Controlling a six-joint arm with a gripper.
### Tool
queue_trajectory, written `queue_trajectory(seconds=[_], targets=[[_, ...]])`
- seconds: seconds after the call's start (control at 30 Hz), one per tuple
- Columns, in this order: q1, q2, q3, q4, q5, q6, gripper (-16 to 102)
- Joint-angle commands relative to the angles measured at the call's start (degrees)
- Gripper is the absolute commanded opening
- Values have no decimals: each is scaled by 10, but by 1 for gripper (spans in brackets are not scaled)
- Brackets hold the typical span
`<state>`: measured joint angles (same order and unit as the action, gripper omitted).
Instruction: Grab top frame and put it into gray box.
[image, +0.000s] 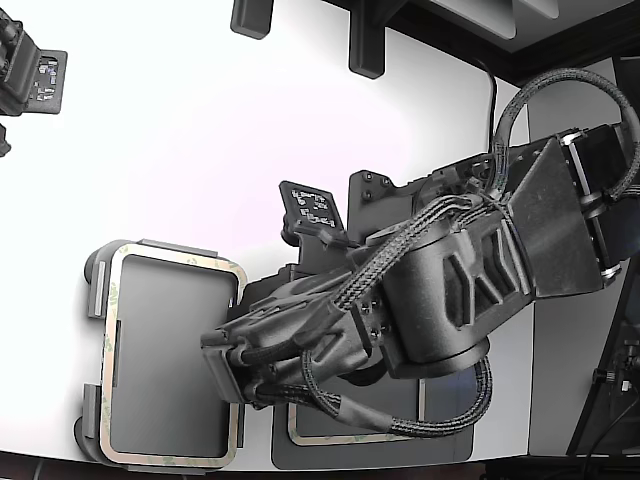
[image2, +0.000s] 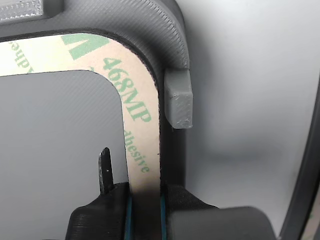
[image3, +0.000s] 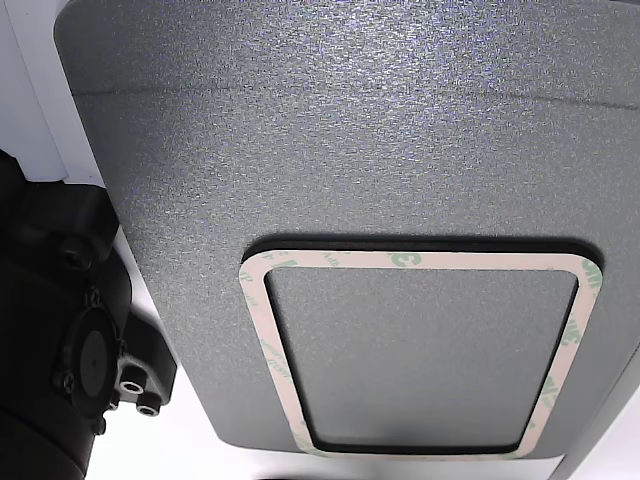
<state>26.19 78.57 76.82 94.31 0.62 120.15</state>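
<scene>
The gray box (image: 93, 292) lies at the exterior view's lower left, and the top frame (image: 175, 262), a thin beige outline, lies flat inside it. My gripper (image: 225, 352) is down over the frame's side nearest the arm. In the wrist view one strip of the frame (image2: 140, 110), printed with green lettering, runs between my gripper's (image2: 145, 192) two pads, whose edges meet it on both sides. The box's wall (image2: 170, 50) curves around the frame's corner, with a raised tab (image2: 178, 97) beside it.
A second beige frame (image: 330, 437) lies on a darker gray mat (image: 380, 455) under my arm; the other view shows this frame (image3: 420, 260) and mat (image3: 350, 130) close up. Another arm's black part (image: 30, 75) sits at the top left. Black blocks (image: 365, 40) stand at the far edge.
</scene>
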Motion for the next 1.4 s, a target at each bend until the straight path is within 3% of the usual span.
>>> queue_trajectory(seconds=[0.0,1.37], targets=[[-9,13,-9,5,-2,1,-12],[-12,4,-3,1,-11,-9,-12]])
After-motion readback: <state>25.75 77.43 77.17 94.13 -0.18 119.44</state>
